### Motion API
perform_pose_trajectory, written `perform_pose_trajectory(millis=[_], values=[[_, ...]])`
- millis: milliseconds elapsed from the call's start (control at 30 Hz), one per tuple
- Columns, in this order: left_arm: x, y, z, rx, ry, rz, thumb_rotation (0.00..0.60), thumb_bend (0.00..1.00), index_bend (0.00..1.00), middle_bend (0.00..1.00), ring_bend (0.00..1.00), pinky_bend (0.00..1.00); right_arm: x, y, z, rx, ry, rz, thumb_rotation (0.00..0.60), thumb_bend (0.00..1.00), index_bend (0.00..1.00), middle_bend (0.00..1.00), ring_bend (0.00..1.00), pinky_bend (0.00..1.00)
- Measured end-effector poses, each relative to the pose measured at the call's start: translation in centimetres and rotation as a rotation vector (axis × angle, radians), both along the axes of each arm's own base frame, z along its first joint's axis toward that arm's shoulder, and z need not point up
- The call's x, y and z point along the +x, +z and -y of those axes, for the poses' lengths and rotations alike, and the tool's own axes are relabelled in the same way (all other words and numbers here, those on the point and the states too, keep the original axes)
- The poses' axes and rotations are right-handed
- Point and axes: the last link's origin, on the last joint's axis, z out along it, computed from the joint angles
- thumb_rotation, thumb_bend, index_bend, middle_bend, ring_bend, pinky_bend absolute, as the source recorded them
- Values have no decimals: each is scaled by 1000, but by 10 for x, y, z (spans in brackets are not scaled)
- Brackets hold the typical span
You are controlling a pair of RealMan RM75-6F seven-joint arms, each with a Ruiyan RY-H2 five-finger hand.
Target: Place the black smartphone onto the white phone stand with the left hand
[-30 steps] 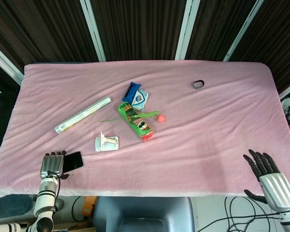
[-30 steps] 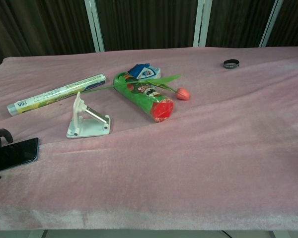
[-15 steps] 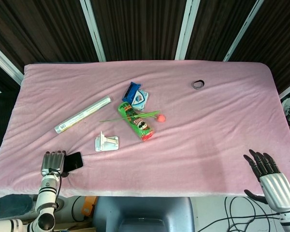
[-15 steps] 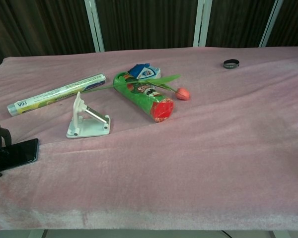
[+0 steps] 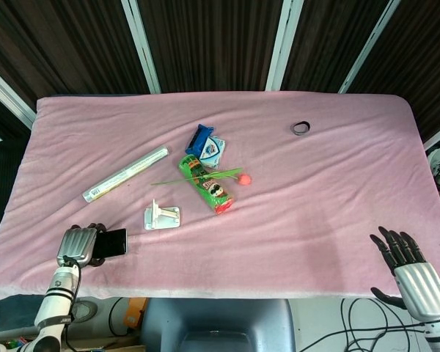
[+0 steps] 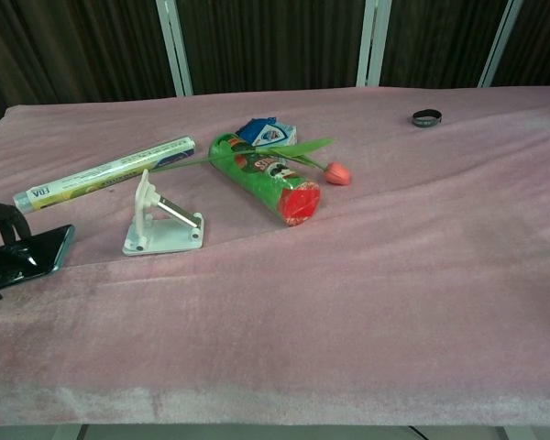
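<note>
smartphone, black, sits in your left hand, gripped at its near end; the chest view shows it lifted off the pink cloth and tilted, which the head view hides. your right hand shows only in the head view, fingers apart and holding nothing. one white phone stand stands just beyond and right of your left hand. one green can, one tulip, one foil roll, one blue packet, one black ring. your left hand is mostly cut off in the chest view.
</note>
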Motion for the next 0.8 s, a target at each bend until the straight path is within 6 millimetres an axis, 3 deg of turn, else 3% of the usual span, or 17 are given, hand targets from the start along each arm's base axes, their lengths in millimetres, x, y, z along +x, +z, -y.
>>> perform_pose_trajectory(millis=[200, 400, 567, 800], values=[[5, 11, 1, 43, -35, 243, 600, 335, 587, 725, 513, 267, 0, -2, 1, 6, -4, -8, 600, 152, 0, 0, 0, 0], [11, 14, -6, 85, -71, 594, 600, 309, 542, 683, 478, 254, 0, -4, 2, 6, -7, -11, 600, 152, 0, 0, 0, 0], [12, 15, -21, 123, -104, 888, 600, 307, 531, 676, 471, 250, 0, -5, 2, 6, -8, -14, 600, 152, 0, 0, 0, 0], [15, 0, -50, 127, -195, 1058, 600, 305, 528, 665, 459, 238, -1, -5, 2, 8, -12, -19, 600, 152, 0, 0, 0, 0]])
